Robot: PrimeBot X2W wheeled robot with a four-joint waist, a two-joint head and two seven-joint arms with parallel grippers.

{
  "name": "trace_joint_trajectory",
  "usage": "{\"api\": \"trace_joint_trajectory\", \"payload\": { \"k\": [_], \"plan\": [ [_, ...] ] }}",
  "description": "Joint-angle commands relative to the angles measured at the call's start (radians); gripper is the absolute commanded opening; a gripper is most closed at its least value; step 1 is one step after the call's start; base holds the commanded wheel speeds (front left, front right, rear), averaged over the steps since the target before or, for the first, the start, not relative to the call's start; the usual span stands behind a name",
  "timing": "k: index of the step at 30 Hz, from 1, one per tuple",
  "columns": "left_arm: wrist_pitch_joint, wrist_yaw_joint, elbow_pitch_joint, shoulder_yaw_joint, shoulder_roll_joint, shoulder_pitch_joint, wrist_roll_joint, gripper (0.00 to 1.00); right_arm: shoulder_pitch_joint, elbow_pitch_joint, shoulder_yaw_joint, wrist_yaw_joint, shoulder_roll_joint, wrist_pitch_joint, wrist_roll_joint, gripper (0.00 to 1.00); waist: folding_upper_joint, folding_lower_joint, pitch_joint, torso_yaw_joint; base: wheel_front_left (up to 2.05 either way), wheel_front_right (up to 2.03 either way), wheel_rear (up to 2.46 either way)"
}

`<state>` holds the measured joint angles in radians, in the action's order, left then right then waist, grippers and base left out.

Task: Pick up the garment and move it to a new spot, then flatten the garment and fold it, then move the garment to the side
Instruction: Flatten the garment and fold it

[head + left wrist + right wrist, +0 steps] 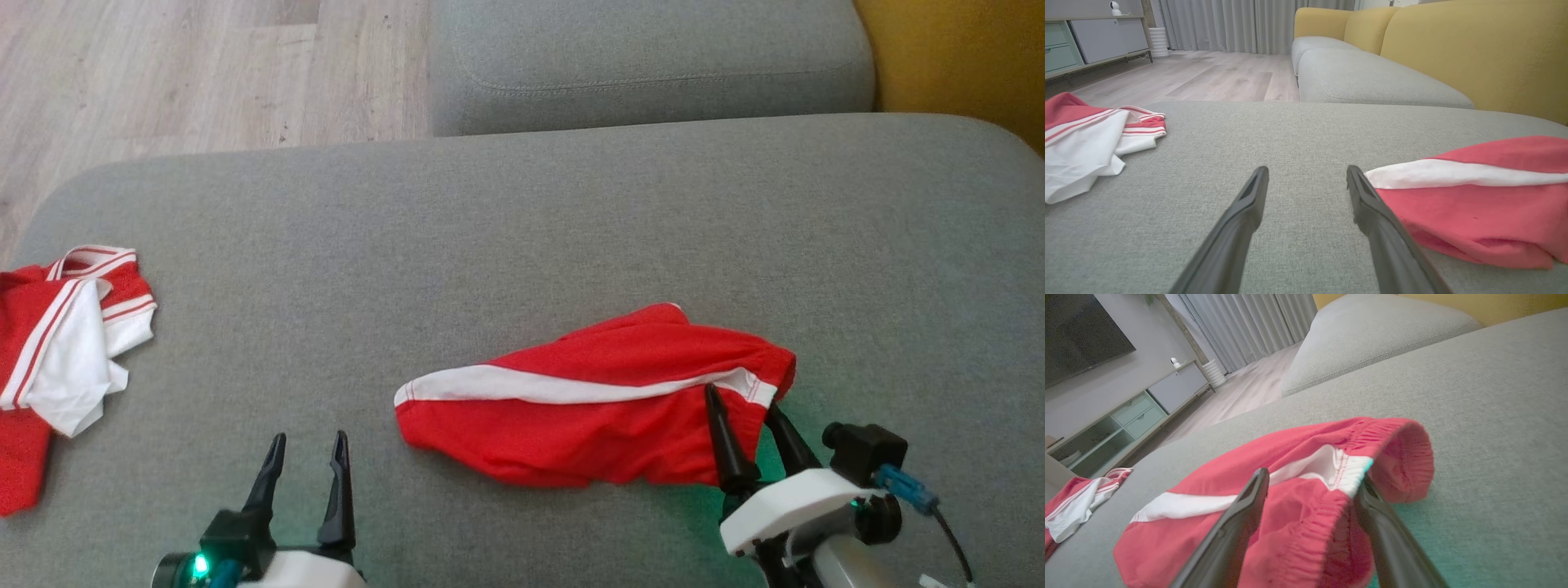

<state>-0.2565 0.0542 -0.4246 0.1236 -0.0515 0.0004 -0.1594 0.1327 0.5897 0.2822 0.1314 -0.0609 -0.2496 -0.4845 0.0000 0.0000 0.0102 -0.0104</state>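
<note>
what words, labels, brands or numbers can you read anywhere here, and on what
None: no word, number or logo can be read in any view.
red shorts: a plain white stripe, no print showing.
red and white garment: stripes, no lettering showing.
small white device on the cabinet: too small to tell any marking.

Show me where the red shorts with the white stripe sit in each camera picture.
Head view: red shorts lower centre-right, by the right end effector.
Left wrist view: shorts at the right edge.
Right wrist view: shorts across the lower centre.
Shared landmark: red-and-white garment at the left in all three.
</note>
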Motion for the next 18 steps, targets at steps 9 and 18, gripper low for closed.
{"api": "trace_joint_trajectory", "payload": {
  "k": [9,18],
  "plan": [
    [-0.005,0.007,0.014,-0.031,0.001,-0.016,-0.024,1.0,0.061,-0.021,0.056,-0.001,0.007,-0.012,-0.094,0.84,0.0,0.0,0.005,-0.004,0.0,0.0,0.0],
    [-0.005,0.013,0.004,-0.017,0.001,-0.015,-0.027,1.0,0.116,0.047,0.067,-0.001,0.007,-0.012,-0.144,0.85,0.0,0.0,0.011,-0.03,0.0,0.0,0.0]
  ]
}}
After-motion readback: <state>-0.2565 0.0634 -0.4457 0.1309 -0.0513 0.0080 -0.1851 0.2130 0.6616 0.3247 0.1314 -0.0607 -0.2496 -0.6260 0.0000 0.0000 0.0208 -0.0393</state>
